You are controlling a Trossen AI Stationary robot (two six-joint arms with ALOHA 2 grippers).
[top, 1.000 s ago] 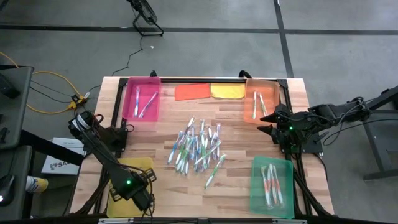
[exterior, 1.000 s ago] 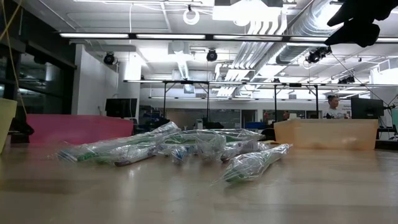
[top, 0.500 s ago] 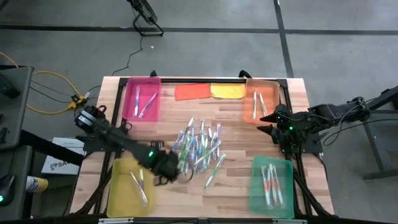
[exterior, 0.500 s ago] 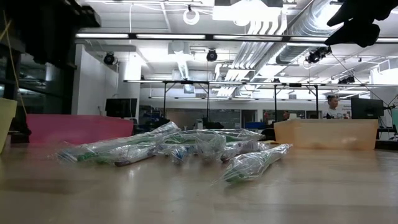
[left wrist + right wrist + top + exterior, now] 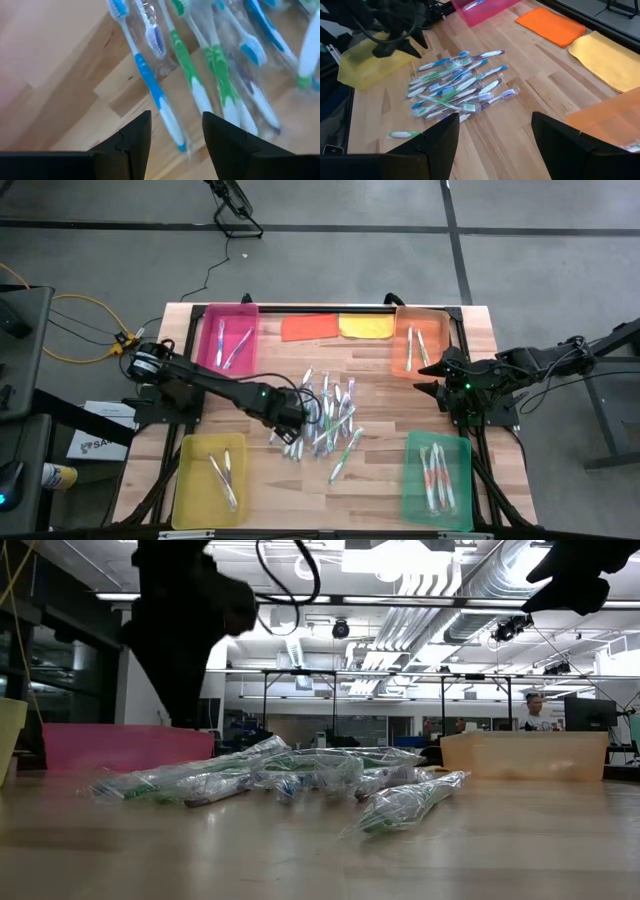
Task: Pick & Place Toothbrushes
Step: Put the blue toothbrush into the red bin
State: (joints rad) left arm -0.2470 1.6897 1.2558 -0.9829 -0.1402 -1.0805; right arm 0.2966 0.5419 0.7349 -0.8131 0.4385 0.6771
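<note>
Left hand [image 5: 290,415] open, empty, over toothbrushes [image 5: 320,415], right hand [image 5: 432,380] apparently open, beside orange tray [image 5: 400,360]

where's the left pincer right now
In the high view the left pincer hangs open over the left edge of the toothbrush pile at mid-table, between the pink tray and the yellow tray.
</note>
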